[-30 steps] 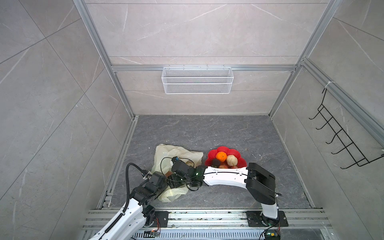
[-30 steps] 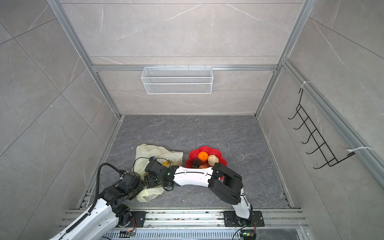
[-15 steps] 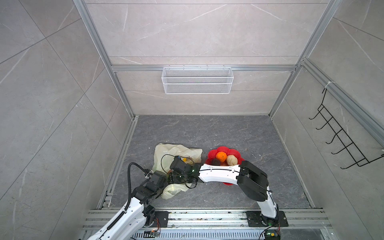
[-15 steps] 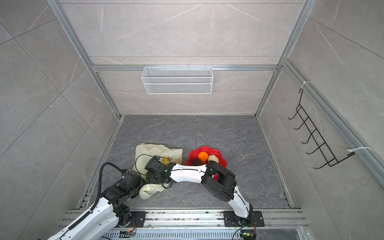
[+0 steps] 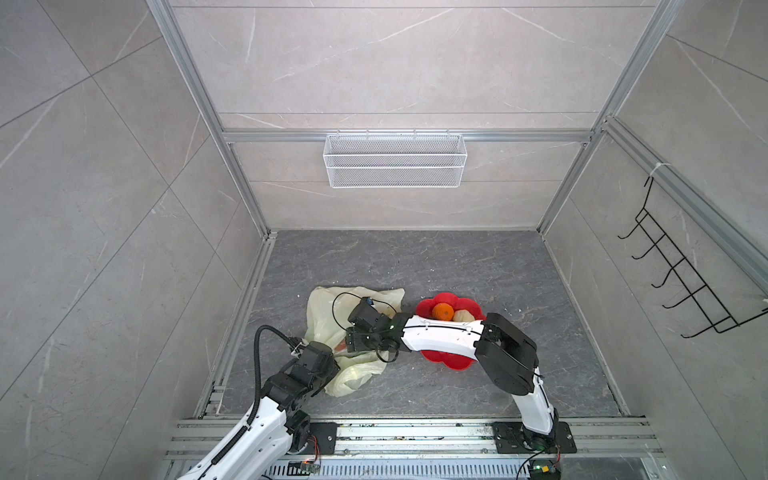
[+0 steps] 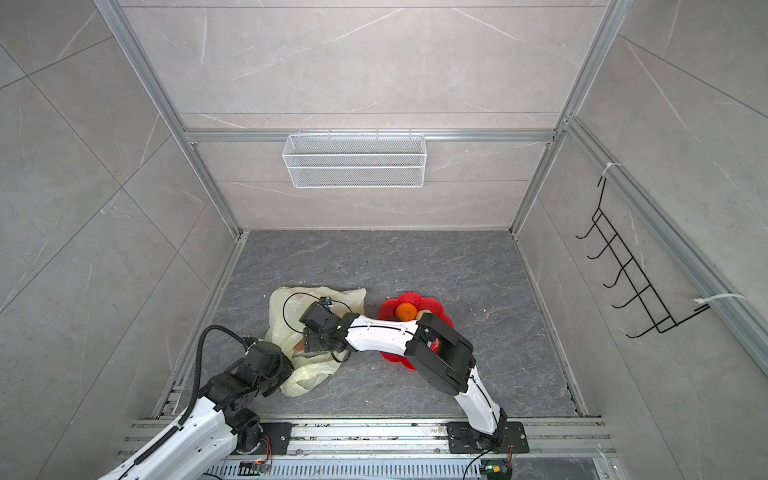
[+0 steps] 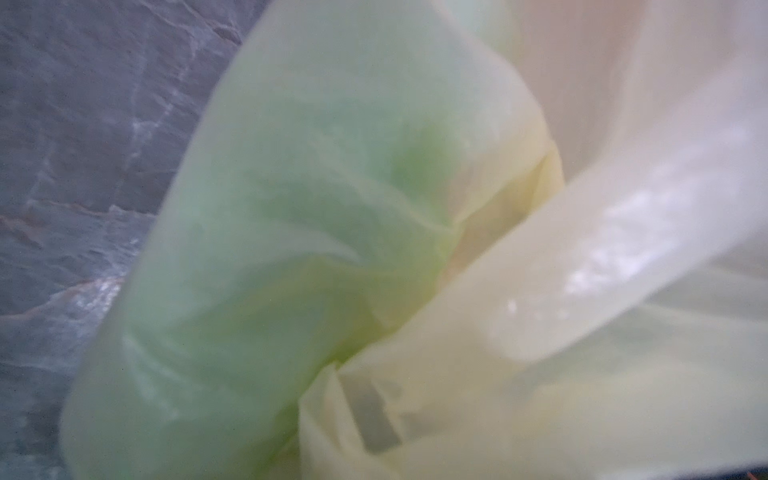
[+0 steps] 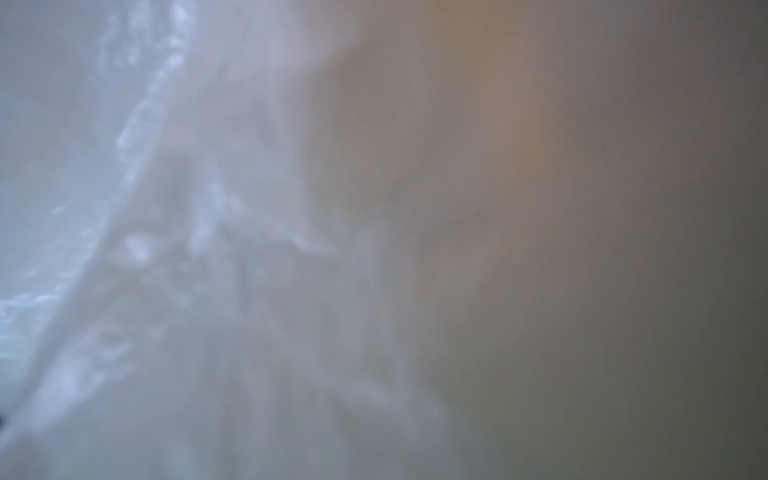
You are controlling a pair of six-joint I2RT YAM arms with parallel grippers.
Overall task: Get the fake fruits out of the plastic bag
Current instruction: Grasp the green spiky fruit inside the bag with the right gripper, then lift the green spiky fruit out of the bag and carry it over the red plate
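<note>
grey stone floor (image 5: 415, 266) | plastic bag (image 5: 322, 313) pale-yellow, crinkled, translucent | orange (image 5: 442, 311) glossy

plastic bag (image 6: 282, 309): pale yellow, crumpled, under right gripper (image 6: 305, 347) jaws, touching left gripper (image 6: 289, 363) | orange (image 6: 406, 311): on red plate (image 6: 395, 359), well apart from both jaws

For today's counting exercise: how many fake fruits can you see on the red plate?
2: an orange on the red plate's far side, and a beige peach beside it, to its right. The right arm covers much of the plate, so others may be hidden.
</note>
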